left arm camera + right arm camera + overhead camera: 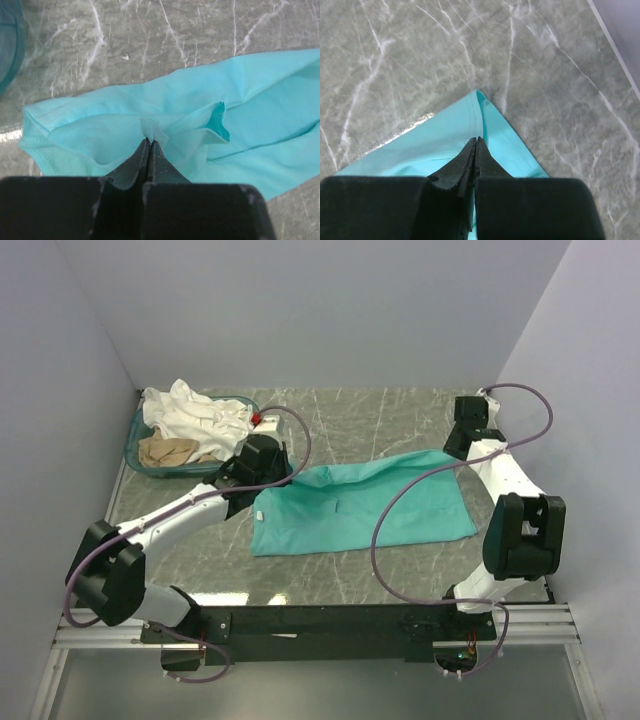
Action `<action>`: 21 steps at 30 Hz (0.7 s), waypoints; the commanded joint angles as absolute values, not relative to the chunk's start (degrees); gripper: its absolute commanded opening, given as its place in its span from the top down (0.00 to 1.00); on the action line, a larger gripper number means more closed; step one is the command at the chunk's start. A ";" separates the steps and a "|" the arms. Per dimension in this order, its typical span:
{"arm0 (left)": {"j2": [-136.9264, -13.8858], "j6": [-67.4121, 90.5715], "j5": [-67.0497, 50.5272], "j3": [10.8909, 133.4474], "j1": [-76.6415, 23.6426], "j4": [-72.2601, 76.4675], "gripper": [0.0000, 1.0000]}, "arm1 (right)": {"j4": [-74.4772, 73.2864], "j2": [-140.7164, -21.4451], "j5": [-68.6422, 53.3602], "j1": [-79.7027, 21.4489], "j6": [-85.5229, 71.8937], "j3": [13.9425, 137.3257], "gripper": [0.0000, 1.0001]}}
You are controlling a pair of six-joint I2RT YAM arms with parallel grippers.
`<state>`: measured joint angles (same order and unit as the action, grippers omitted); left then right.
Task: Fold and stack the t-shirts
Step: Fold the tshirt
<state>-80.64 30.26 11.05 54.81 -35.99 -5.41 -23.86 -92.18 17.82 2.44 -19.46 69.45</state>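
The teal-green t-shirt (370, 510) lies spread on the marble table, its far edge lifted and folded toward the middle. My left gripper (258, 480) is shut on a pinch of its cloth at the shirt's left end; the left wrist view shows the gripper (149, 141) closed on a bunched fold of the shirt (260, 90). My right gripper (458, 448) is shut on the shirt's far right corner; the right wrist view shows the gripper (475, 140) closed on the hem of the shirt (445, 140). A white shirt (195, 410) and a beige shirt (168, 450) lie in the basket.
The oval teal plastic basket (135, 445) stands at the far left, just behind my left gripper, and its rim shows in the left wrist view (7, 45). Grey walls close the table on three sides. Purple cables loop over both arms.
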 commanded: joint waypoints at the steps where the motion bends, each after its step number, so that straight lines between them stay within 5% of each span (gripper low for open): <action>1: -77.17 32.43 13.44 52.65 -37.26 -3.69 1.00 | -23.73 -87.98 20.48 2.46 -20.57 66.72 1.00; 21: -69.44 36.12 15.30 45.53 -38.23 -5.71 1.00 | -25.22 -80.25 21.80 3.16 -20.57 59.85 1.00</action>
<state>-71.18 34.94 14.70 46.26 -37.98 -5.48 -25.34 -82.43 20.34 2.68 -20.34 60.38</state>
